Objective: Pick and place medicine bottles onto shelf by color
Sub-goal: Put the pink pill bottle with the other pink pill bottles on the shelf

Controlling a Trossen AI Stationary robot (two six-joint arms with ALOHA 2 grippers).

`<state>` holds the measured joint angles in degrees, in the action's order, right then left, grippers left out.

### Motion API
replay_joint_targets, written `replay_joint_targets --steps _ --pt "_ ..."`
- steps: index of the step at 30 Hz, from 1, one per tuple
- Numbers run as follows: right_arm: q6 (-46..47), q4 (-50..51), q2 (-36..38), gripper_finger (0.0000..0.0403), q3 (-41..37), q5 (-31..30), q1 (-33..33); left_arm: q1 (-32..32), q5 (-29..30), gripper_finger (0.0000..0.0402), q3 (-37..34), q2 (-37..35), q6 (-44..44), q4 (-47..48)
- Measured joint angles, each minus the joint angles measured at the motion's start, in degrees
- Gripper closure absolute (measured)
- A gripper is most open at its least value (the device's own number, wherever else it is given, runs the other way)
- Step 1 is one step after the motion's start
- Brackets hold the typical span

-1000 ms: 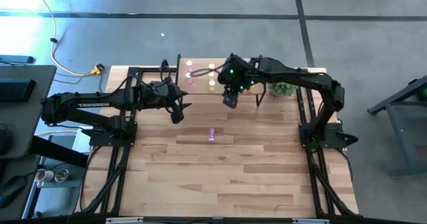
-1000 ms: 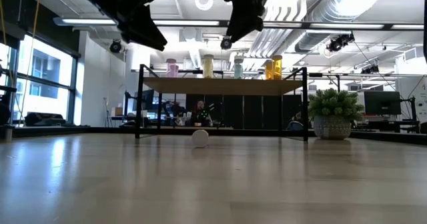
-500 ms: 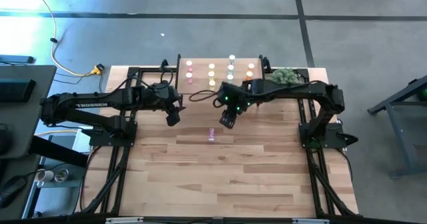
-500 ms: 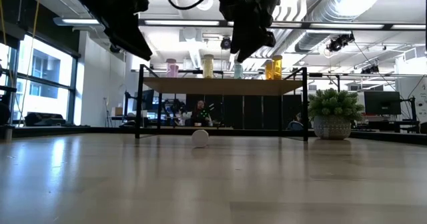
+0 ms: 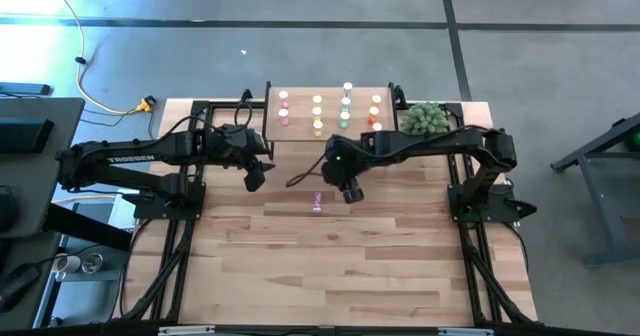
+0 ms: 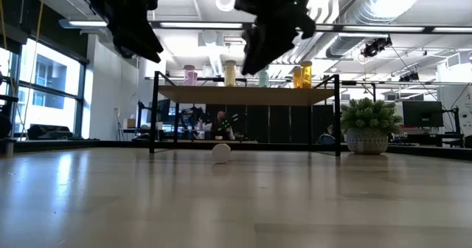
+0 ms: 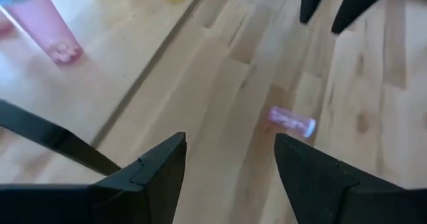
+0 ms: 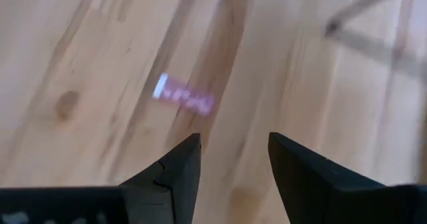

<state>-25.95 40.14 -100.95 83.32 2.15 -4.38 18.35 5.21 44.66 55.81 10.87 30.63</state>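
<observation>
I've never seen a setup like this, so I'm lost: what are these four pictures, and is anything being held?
Two dark robot arms work at a wooden table. One camera looks straight down, one sits at tabletop height, and one rides on each wrist. The shelf holds upright medicine bottles. One pink bottle lies on its side on the table. The right gripper hangs open near it; the left gripper, also open, waits farther off. Nothing is held.

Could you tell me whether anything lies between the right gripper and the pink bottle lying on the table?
Nothing: in the right wrist view only bare tabletop separates the open right gripper from the pink bottle.
</observation>
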Motion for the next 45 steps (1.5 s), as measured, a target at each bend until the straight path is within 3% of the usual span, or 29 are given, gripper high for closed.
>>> replay_joint_targets --steps 7,16,27,45 --pt "-19.0 -5.7 -1.3 0.0235 0.0 3.2 1.0 -0.2 -3.7 0.0186 0.0 0.0 7.2 0.0" --pt "-33.7 -8.6 -4.6 0.0235 0.1 8.0 3.9 -2.2 -3.7 0.0186 0.0 0.1 10.2 0.1" --pt "-40.9 -8.7 -11.8 0.0235 0.1 7.3 4.5 -5.3 -3.5 0.0186 0.0 0.0 13.7 0.0" --pt "-45.0 -12.1 -18.3 0.0235 0.1 2.3 3.1 -10.5 -3.0 0.0186 0.0 0.0 16.6 -0.4"
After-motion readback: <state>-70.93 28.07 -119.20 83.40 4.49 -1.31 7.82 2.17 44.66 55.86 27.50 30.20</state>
